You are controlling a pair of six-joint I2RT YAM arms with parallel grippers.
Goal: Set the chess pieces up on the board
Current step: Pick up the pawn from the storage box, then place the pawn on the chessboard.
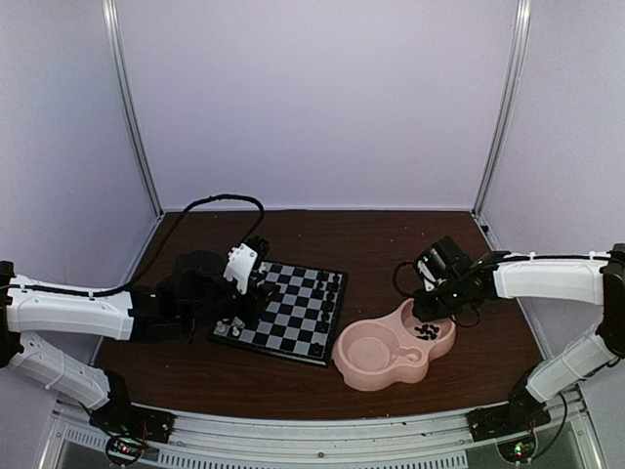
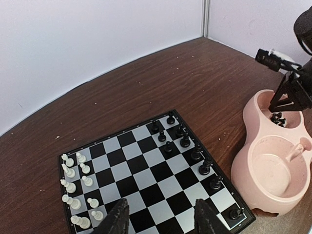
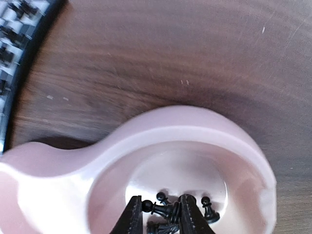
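Hovered left gripper (image 2: 161, 204) above small black-and-pale checked chessboard (image 2: 146, 175) on brown wooden surface (image 2: 195, 73), jaws parted, empty. Gripped black plastic pawn (image 3: 158, 208) in narrow jaws of right gripper (image 3: 161, 200), among other black chessmen (image 3: 207, 209) inside pink double-bowl dish (image 3: 195, 126) beside board.

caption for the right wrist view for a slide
Right gripper inside the pink dish, fingers either side of a lying black chess piece

On the brown desk (image 1: 371, 244) the board (image 1: 293, 313) lies beside a pink double-bowl dish (image 1: 363, 366), with the left claw (image 1: 256, 298) over the board's left part near a few white chess pieces (image 1: 232, 329), and the right claw (image 1: 428, 315) just above black chess pieces (image 1: 426, 332) in the dish's smaller bowl.
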